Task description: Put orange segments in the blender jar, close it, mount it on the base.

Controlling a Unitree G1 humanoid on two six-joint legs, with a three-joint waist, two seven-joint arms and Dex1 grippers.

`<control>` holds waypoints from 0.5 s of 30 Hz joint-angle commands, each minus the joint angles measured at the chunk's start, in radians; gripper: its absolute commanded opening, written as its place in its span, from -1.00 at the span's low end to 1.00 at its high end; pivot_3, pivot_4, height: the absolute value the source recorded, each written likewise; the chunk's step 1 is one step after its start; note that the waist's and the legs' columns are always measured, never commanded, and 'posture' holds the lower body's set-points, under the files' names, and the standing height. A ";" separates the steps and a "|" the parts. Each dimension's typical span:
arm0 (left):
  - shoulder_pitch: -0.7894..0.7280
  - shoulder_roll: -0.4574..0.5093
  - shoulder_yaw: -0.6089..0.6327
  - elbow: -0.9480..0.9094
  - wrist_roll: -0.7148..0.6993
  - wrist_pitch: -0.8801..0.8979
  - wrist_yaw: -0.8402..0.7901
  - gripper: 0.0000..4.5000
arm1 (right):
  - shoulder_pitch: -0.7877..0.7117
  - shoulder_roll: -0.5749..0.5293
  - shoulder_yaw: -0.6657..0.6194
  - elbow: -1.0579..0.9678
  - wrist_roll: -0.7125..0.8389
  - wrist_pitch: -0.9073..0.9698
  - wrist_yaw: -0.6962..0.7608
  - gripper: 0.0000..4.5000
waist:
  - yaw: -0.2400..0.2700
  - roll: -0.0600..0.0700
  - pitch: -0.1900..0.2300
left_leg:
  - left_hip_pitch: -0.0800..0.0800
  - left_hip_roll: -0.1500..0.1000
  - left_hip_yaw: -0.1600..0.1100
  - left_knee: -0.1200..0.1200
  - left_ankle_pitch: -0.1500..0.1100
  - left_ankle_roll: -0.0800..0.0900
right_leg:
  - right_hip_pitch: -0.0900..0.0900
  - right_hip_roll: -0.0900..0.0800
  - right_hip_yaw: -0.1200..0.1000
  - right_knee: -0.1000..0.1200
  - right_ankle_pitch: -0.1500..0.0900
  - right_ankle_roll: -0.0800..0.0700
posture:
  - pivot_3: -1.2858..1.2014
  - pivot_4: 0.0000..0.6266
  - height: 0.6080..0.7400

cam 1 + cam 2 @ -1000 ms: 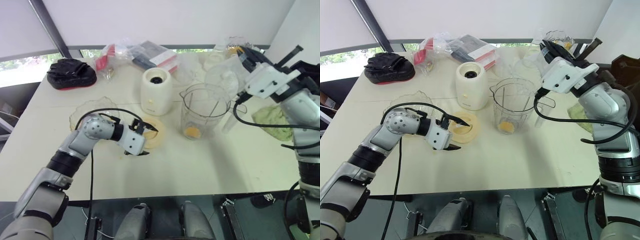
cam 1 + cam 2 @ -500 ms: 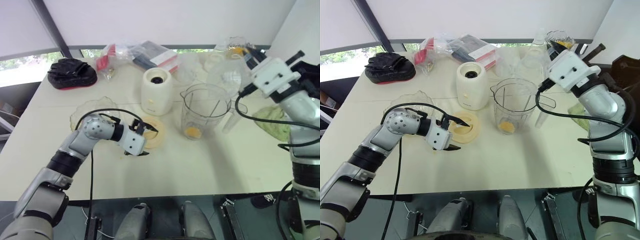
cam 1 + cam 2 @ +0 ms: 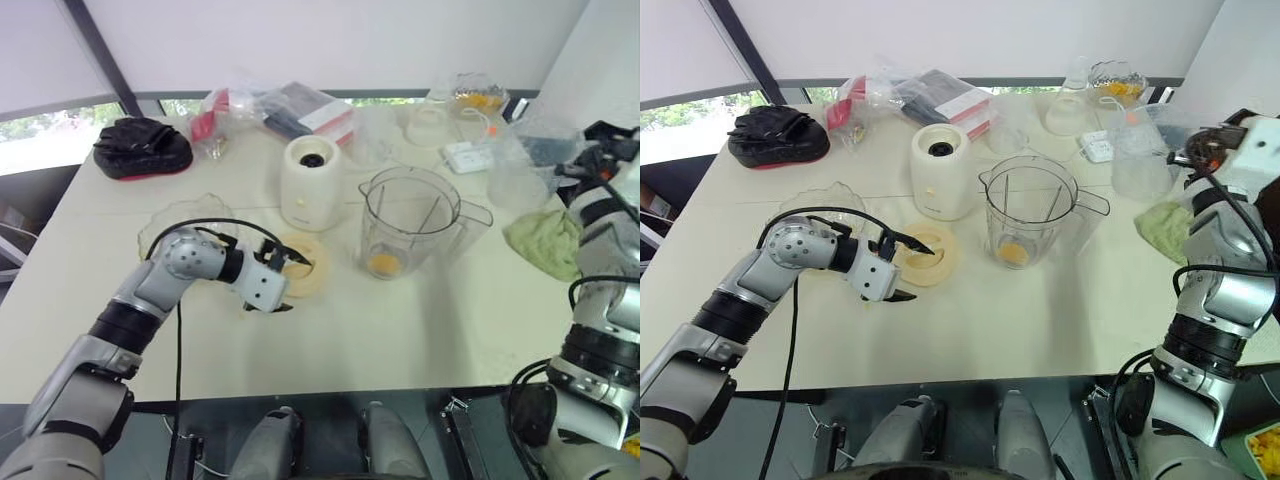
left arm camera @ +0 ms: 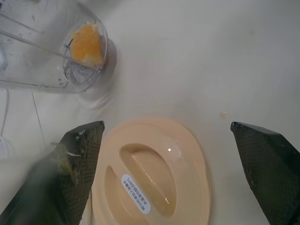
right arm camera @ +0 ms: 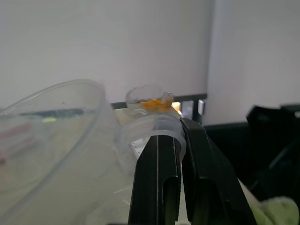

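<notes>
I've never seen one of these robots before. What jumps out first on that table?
The tall clear blender jar stands mid-table with orange segments at its bottom, the cream base just beside it. The left gripper hangs over a flat cream lid, jaws wide open.

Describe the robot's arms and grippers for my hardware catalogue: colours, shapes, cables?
Both arms are built of rounded silver-grey metallic segments with black bands at the joints. A thin black cable loops along each arm. The left gripper has a white housing and two black, pointed, textured fingers. The right gripper has narrow, pointed black fingers on a white wrist block.
</notes>
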 commanded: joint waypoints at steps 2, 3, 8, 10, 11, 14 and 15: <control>-0.017 0.024 -0.002 -0.020 0.015 -0.028 -0.003 1.00 | 0.005 0.072 -0.075 0.032 0.059 -0.045 -0.113 -0.99 | 0.000 0.000 0.000 | 0.000 0.000 0.000 0.000 0.000 0.000 | 0.000 0.000 0.000 0.000 0.000 0.000 | 0.03 -0.52 1.00; -0.016 0.025 -0.003 -0.021 0.018 -0.030 -0.002 1.00 | 0.007 0.081 -0.079 0.043 0.064 -0.057 -0.125 -0.99 | -0.001 0.000 0.000 | 0.000 0.000 0.000 0.000 0.000 0.000 | 0.000 0.000 0.000 0.000 0.000 0.000 | 0.03 -0.52 1.00; -0.022 0.025 -0.004 -0.013 0.030 -0.042 0.000 1.00 | 0.000 0.120 -0.089 0.106 0.095 -0.116 -0.174 -0.99 | -0.003 0.001 0.000 | 0.000 0.000 0.000 0.000 0.000 0.000 | 0.000 0.000 0.000 0.000 0.000 0.000 | 0.03 -0.52 1.00; -0.025 0.025 -0.006 -0.011 0.036 -0.046 0.001 1.00 | -0.002 0.131 -0.091 0.132 0.112 -0.136 -0.189 -0.99 | -0.004 0.001 0.000 | 0.000 0.000 0.000 0.000 0.000 0.000 | 0.000 0.000 0.000 0.000 0.000 0.000 | 0.03 -0.52 1.00; -0.027 0.025 -0.006 -0.008 0.039 -0.048 0.002 1.00 | -0.001 0.136 -0.089 0.146 0.118 -0.149 -0.195 -0.99 | -0.004 0.001 0.000 | 0.000 0.000 0.000 0.000 0.000 0.000 | 0.000 0.000 0.000 0.001 0.000 0.000 | 0.03 -0.52 1.00; -0.031 0.026 -0.008 -0.004 0.048 -0.056 0.002 1.00 | 0.002 0.150 -0.086 0.188 0.135 -0.182 -0.213 -0.99 | -0.004 0.001 0.000 | 0.000 0.000 0.000 0.000 0.000 0.000 | 0.000 0.000 0.000 0.001 0.000 0.000 | 0.03 -0.52 1.00; -0.032 0.027 -0.008 -0.001 0.050 -0.059 0.003 1.00 | 0.002 0.154 -0.085 0.200 0.138 -0.190 -0.218 -0.99 | -0.004 0.001 0.000 | 0.000 0.000 0.000 0.000 0.000 0.000 | 0.000 0.000 0.000 0.001 0.000 0.000 | 0.03 -0.52 1.00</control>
